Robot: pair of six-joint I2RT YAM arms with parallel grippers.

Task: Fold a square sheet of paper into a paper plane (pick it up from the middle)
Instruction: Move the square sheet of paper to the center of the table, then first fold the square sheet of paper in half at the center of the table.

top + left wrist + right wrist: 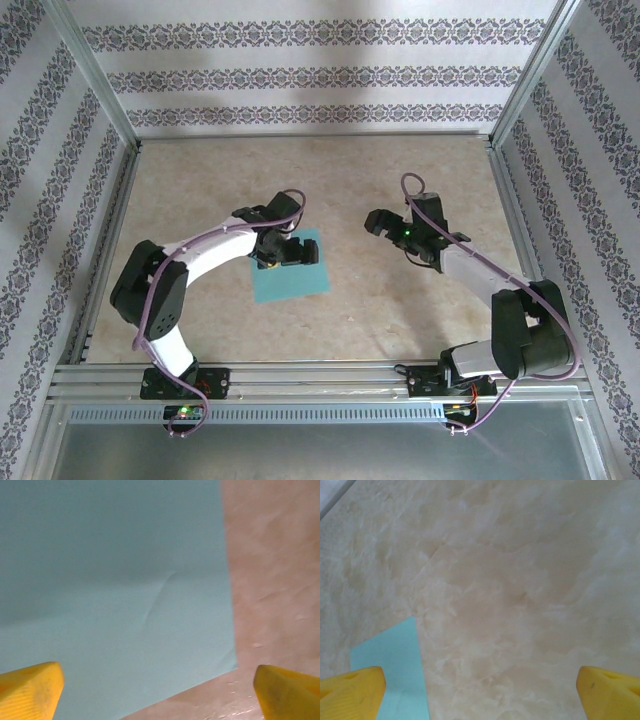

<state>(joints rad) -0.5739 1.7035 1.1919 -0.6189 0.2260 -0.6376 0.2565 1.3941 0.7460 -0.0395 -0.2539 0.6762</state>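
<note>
Square sheet of paper (293,272): thin teal-turquoise sheet, plain and unmarked, lying flat and unfolded on the tabletop (380,310), left of centre and nearer the left arm's side; its edges sit slightly rotated against the tabletop's edges.
Surface of the sheet: the left wrist view shows a smooth matte face (110,590) with one faint curved wrinkle near its middle; a shadow darkens the upper part.
Edges of the sheet: one straight edge and one corner show cleanly in the left wrist view, lying flush on the tabletop; another corner (395,650) shows at the lower left of the right wrist view.
Left gripper (283,251): poised over the far part of the sheet; its yellow fingers (30,692) stand wide apart, one over the paper and the other over bare tabletop, with nothing between them.
Right gripper (377,222): over bare tabletop to the right of the sheet, apart from it; its yellow fingers (610,692) are spread wide and hold nothing.
Tabletop: pale beige, marbled pattern, bounded by a metal frame (300,380).
Surround: walls (320,70) papered in white with dark ornamental stripes.
</note>
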